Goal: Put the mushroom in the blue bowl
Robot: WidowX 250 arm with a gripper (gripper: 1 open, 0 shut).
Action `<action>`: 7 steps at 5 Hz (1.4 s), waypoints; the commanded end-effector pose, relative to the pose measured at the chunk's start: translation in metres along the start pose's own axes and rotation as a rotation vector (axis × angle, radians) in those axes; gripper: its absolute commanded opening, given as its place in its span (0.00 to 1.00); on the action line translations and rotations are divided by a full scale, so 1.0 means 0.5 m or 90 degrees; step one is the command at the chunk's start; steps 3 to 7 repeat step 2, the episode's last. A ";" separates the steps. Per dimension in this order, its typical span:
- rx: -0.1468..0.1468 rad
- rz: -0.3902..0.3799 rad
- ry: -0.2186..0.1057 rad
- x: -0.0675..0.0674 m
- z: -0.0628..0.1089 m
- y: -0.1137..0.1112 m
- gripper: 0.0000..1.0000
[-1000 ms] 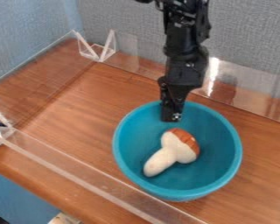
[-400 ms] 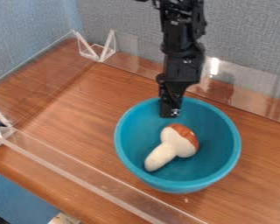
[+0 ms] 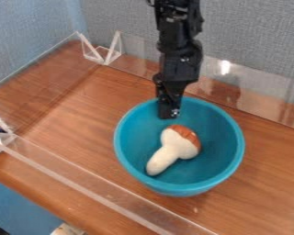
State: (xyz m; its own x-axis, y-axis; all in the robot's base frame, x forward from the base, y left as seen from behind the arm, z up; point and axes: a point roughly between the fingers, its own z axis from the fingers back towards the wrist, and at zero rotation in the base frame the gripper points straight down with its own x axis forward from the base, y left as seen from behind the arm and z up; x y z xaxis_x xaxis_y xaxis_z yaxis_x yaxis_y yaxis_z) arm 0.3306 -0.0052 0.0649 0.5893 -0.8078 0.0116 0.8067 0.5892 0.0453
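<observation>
The mushroom (image 3: pixel 175 150), with a cream stem and an orange-brown cap, lies on its side inside the blue bowl (image 3: pixel 135 127). The bowl sits on the wooden table, right of centre. My gripper (image 3: pixel 168 112) hangs from the black arm over the bowl's far rim, above and behind the mushroom. Its fingers are closed on that rim, and it does not touch the mushroom.
Clear acrylic walls (image 3: pixel 63 174) fence the wooden table (image 3: pixel 63 110) at the front, left and back. A small clear stand (image 3: pixel 103 48) sits at the back left corner. A blue-grey wall rises behind.
The arm has moved left and slightly back. The bowl with the mushroom has slid a little to the left with it.
</observation>
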 end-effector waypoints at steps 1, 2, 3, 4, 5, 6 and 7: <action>0.042 0.030 -0.023 -0.007 0.061 0.021 0.00; 0.043 0.003 -0.027 -0.003 0.047 0.029 0.00; 0.043 0.003 -0.027 -0.003 0.047 0.029 0.00; 0.043 0.003 -0.027 -0.003 0.047 0.029 0.00; 0.043 0.003 -0.027 -0.003 0.047 0.029 0.00; 0.043 0.003 -0.027 -0.003 0.047 0.029 0.00; 0.043 0.003 -0.027 -0.003 0.047 0.029 0.00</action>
